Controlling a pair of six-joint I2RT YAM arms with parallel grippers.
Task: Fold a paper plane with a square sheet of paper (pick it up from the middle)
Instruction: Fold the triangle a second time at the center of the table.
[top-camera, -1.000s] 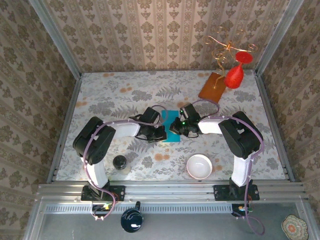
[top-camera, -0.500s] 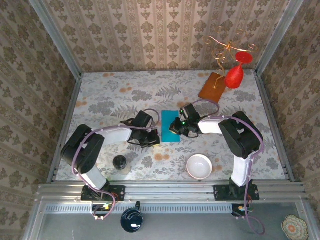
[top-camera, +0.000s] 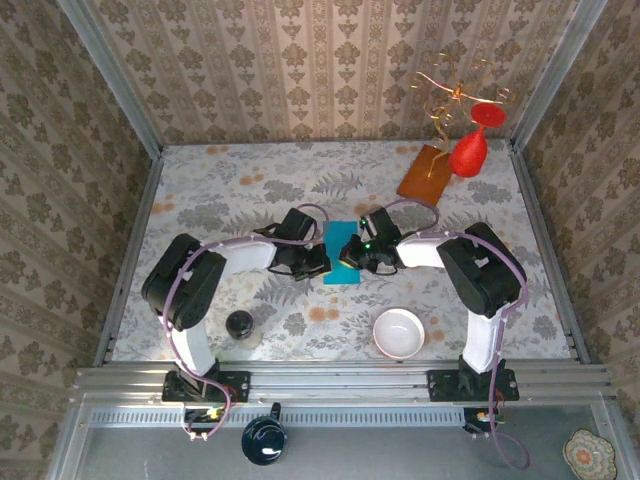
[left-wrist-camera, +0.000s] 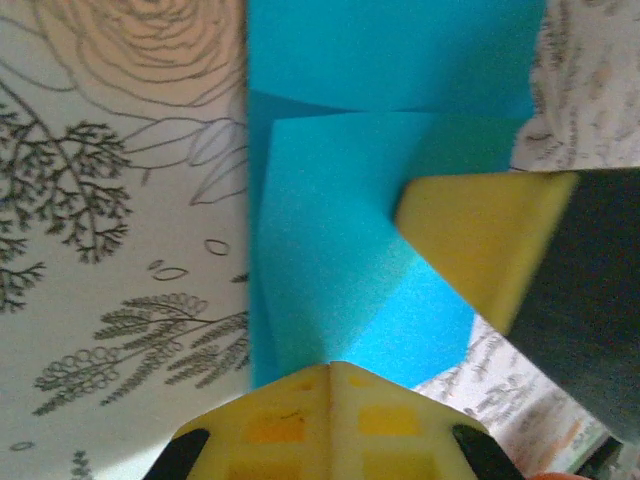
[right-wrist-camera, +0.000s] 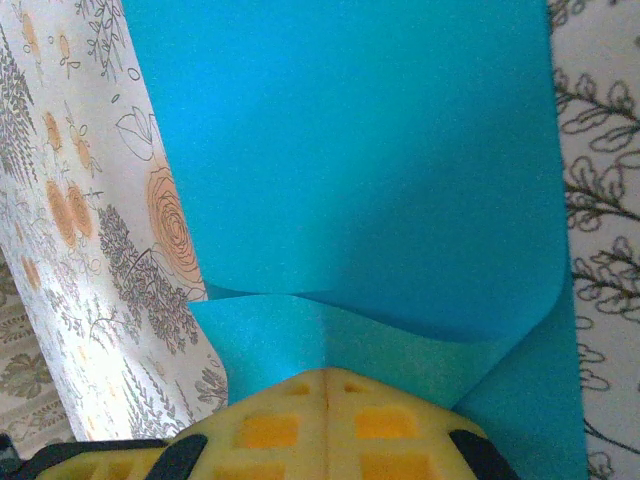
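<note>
- The flower-patterned desk (top-camera: 220, 200) carried the square sheet of paper (top-camera: 338, 232), which lay flat near the middle, between the two arms and within easy reach of both.
- The left arm (top-camera: 240, 255) reached in from the paper's left and the right arm (top-camera: 440, 250) from its right. They met over it, probably so that one could pin the paper while the other worked a fold.
- An orange-brown board (top-camera: 426, 173) with a red ornament (top-camera: 468, 152) stood well beyond the paper to its far right, clear of the work.
- A white bowl (top-camera: 399, 332) sat on the near side of the paper, to its right and apart from it.
- The paper was teal and, from above, looked narrower than square. The left wrist view showed stacked layers and a slanted flap (left-wrist-camera: 330, 250), so I judged the folding to be under way and no dart formed yet.
- The right hand (right-wrist-camera: 326, 380) had its pads pressed together with the tip on the paper, where a flap curled up around it. It looked like pressing, not pinching, though I could not rule out a nipped edge.
- The left hand (left-wrist-camera: 332, 372) also had its pads pressed together. It was poised at the paper's left edge, likely ready to run a crease.
- A small dark jar (top-camera: 239, 323) stood to the near left of the paper, unused.
</note>
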